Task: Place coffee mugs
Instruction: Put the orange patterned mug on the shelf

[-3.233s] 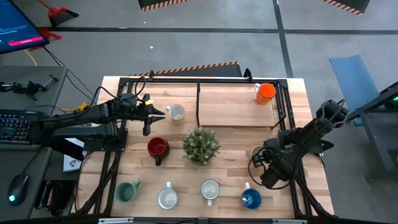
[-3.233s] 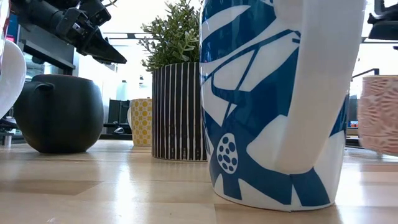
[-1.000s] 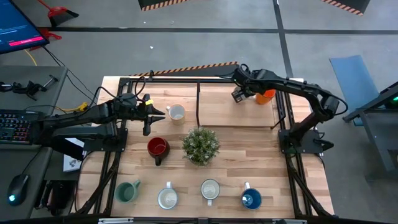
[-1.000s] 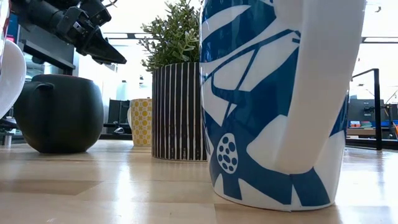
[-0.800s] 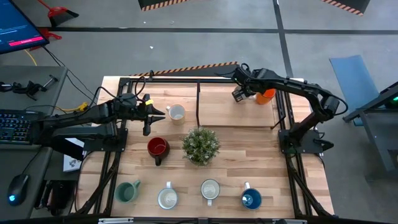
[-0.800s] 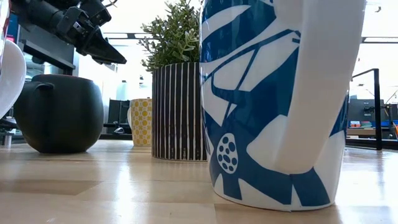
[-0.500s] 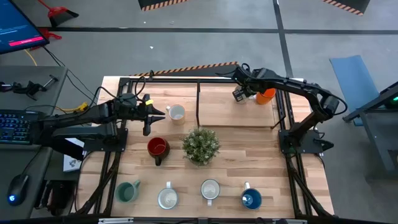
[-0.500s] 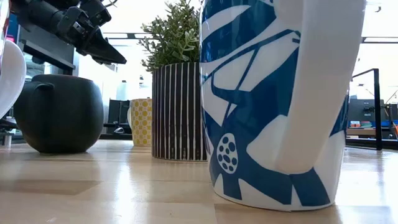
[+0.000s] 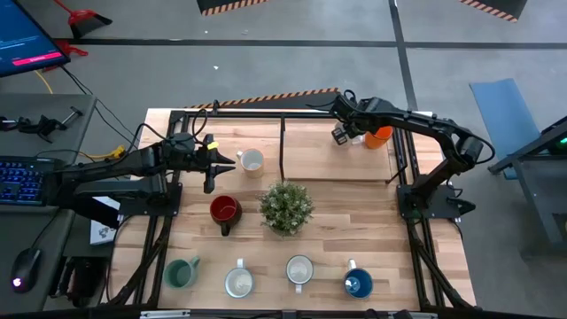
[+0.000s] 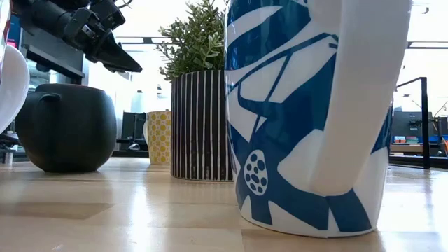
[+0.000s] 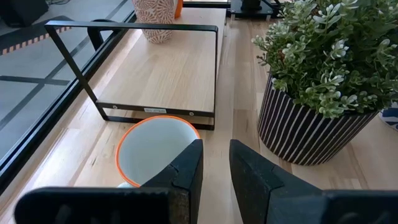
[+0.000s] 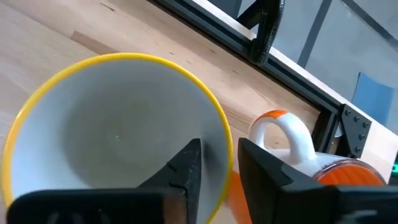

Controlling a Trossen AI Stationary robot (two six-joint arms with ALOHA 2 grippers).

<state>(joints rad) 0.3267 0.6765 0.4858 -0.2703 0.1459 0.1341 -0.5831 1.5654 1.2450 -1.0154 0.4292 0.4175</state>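
Mugs spread over wooden table (image 9: 337, 213). Front row, well apart from each other: green mug (image 9: 182, 272), white mug (image 9: 238, 283), pale mug (image 9: 299, 269), blue mug (image 9: 358, 283). Middle: red mug (image 9: 224, 211) just beside potted plant (image 9: 285, 206). Left gripper (image 9: 226, 162) at left rear, hovering just beside orange-rimmed white mug (image 9: 252, 160); fingers (image 11: 186, 171) slightly apart, nothing between them. Right gripper (image 9: 339, 135) reaching in at right rear, fingers (image 12: 186, 165) opening around wall of yellow-rimmed mug (image 12: 118, 143), one inside rim, one outside. Cannot tell if yellow-rimmed mug resting or lifted. Orange mug (image 9: 379, 133) just beside it, near far right corner of table.
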